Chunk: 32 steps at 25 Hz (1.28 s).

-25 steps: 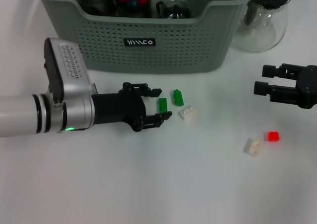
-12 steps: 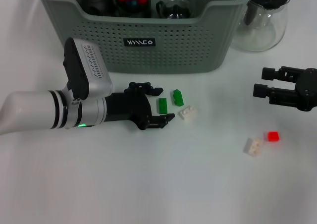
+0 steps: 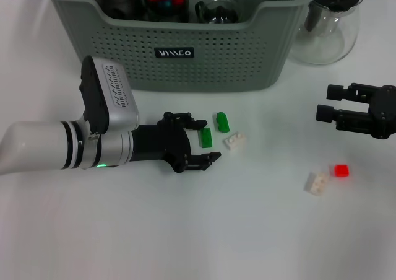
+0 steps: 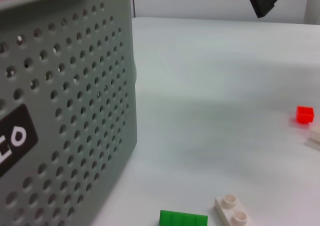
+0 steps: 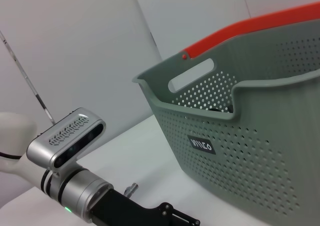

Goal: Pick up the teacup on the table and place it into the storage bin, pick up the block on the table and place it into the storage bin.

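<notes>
The left gripper [image 3: 197,140] sits low on the table [image 3: 198,230], fingers spread wide around a green block [image 3: 205,137] with the back one against it. Closing off-centre could nudge it into the second green block [image 3: 221,121] just beyond. Farther back stands the storage bin [image 3: 185,57]. The right gripper [image 3: 328,103] hovers open, well apart.

White table [image 3: 185,243], storage bin [image 3: 260,63], glass pitcher [image 3: 331,35], scattered blocks [image 3: 234,142]

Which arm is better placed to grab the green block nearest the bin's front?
Left. Its end effector is open on the table with a green block between its fingers, just before the storage bin. The right end effector hangs far off, nearer the red block.
</notes>
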Motion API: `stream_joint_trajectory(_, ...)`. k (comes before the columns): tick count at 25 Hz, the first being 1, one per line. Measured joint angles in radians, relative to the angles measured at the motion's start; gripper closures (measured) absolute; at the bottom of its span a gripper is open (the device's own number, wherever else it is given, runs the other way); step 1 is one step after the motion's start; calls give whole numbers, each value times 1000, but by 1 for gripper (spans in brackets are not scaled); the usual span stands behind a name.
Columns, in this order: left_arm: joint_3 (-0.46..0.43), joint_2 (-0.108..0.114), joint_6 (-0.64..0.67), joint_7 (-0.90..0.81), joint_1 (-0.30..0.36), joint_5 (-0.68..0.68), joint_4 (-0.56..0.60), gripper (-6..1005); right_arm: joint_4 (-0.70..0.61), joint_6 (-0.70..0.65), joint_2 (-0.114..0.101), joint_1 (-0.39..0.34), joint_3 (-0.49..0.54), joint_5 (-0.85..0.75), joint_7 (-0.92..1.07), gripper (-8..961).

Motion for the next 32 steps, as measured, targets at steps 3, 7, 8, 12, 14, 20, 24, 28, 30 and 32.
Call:
stream_joint_trajectory(3, 0, 0, -5, 1, -1, -4, 0, 271, 1, 0, 0, 0, 0, 0, -2, 209)
stream_joint_trajectory(7, -3, 0, -14, 1, -7, -5, 0, 297, 2, 1, 1, -1, 2, 0, -6, 209)
stream_joint_trajectory(8, -4, 0, -16, 1, -8, -5, 0, 304, 2, 1, 1, -2, 2, 0, -7, 209)
stream_joint_trajectory(12, -1, 0, -31, 2, -12, -7, -1, 330, 3, 2, 2, -4, 4, 0, -8, 209)
stream_joint_trajectory(14, 1, -1, -38, 1, -14, -7, -1, 344, 3, 3, 2, -4, 5, 0, -8, 209)
stream_joint_trajectory(20, 3, -1, -37, 1, -16, 0, 5, 416, 3, 17, 2, -1, 1, 0, -10, 209)
stream_joint_trajectory(24, 11, 1, -20, -6, -12, 0, 13, 573, 3, 19, 2, 1, 0, 0, -10, 209)
stream_joint_trajectory(28, 11, 3, 79, -60, 24, -2, 88, 566, 3, 19, 1, 0, 2, 0, -10, 208)
stream_joint_trajectory(30, 6, 5, 175, -120, 55, -3, 172, 563, 3, 19, 0, 0, 4, 0, -10, 208)
stream_joint_trajectory(32, -5, 6, 280, -176, 85, -11, 259, 559, 2, 19, 0, -1, 5, 0, -10, 208)
